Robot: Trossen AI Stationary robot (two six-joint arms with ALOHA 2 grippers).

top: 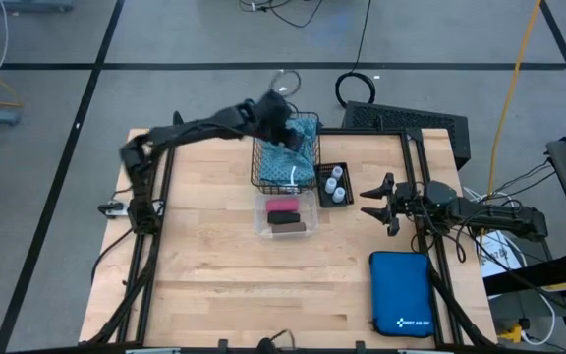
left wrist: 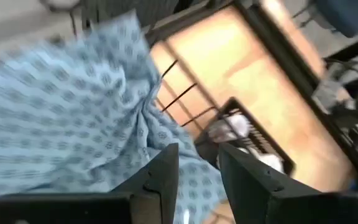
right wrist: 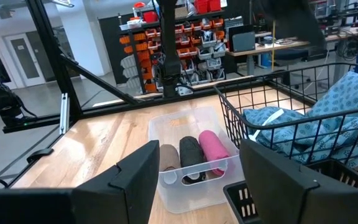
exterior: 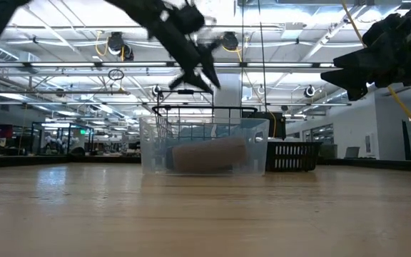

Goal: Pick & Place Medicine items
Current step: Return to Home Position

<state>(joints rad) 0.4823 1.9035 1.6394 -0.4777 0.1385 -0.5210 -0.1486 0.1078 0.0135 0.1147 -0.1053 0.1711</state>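
A teal patterned cloth [top: 291, 152] lies bunched in a black wire basket [top: 259, 167] at the table's far middle. My left gripper [left wrist: 197, 171] hovers just above the cloth and the basket's far rim, slanting down, open by a narrow gap with nothing between its fingers. Nearer, a clear tub [top: 308, 218] holds a pink roll, a black roll and a brown roll [top: 285, 222]. Small white-capped vials [top: 336, 183] stand in a black tray [top: 346, 169] right of the basket. My right gripper [top: 373, 202] waits open at the table's right, level, pointing at the tub.
A big blue zip case [top: 401, 293] lies at the near right. Black frame rails [top: 155, 246] run along both table sides. A dark crate [top: 406, 123] sits at the far right corner. Bare wood [top: 234, 285] spreads across the near half.
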